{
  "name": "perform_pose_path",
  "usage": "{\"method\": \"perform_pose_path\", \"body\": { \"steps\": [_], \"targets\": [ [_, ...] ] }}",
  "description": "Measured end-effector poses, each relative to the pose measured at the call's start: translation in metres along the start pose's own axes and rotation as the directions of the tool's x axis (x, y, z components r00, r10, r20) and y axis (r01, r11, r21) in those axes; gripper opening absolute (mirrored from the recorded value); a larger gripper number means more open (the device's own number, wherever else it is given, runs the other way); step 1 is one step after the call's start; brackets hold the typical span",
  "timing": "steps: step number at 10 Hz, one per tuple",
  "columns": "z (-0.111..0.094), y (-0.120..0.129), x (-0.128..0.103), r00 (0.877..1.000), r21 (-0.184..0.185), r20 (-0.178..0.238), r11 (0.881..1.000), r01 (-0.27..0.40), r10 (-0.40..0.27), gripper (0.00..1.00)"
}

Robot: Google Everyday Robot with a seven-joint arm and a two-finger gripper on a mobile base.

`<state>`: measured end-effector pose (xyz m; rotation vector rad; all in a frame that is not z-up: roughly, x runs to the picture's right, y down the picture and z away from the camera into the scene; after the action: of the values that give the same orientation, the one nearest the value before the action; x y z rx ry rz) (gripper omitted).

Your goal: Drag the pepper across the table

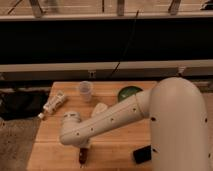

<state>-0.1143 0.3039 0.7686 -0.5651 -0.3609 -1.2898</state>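
- Light-brown planked wood: table (50,145), square top, seen from above and behind the arm.
- White arm (107,120) reaching from lower right across the middle of the top, wrist bent down near the front edge, left of centre.
- Gripper (83,150) located below the wrist, pointing down at the tabletop close to the front edge; mostly hidden by the wrist housing.
- Jaws brought together; clamped on the pepper as far as can be judged, contact point itself hidden under the wrist.
- Pepper (82,156): dark red-brown, slim, directly beneath the gripper, lower end showing just below the wrist and lying on or just at the wood near the front edge. Upper part concealed.
- Clear plastic cup (85,91) upright toward the back of the top, left of centre, well apart from the gripper.
- White tube (53,104) lying at an angle at the left edge, one end overhanging the side.
- Green bowl (128,93) near the back right, partly hidden by the arm.
- Pale, cream-coloured item (99,109) between cup and arm, touching or just behind the arm in view; identity not determinable.
- Black phone (142,154) flat at the front right, beside the arm's large white shoulder body.
- Dark panel and pale rails behind the table; dark bag-like shape on the floor at left.
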Motion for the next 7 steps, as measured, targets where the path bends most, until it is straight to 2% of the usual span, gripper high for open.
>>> {"method": "perform_pose_path", "body": {
  "steps": [1, 4, 7],
  "targets": [
    [0.000, 0.003, 0.002, 1.000, 0.004, 0.001, 1.000, -0.003, 0.003, 0.03],
    [0.001, 0.032, 0.021, 1.000, 0.019, 0.002, 1.000, -0.019, 0.019, 0.03],
    [0.000, 0.036, 0.029, 1.000, 0.031, 0.006, 0.999, -0.025, 0.025, 0.03]
  ]
}}
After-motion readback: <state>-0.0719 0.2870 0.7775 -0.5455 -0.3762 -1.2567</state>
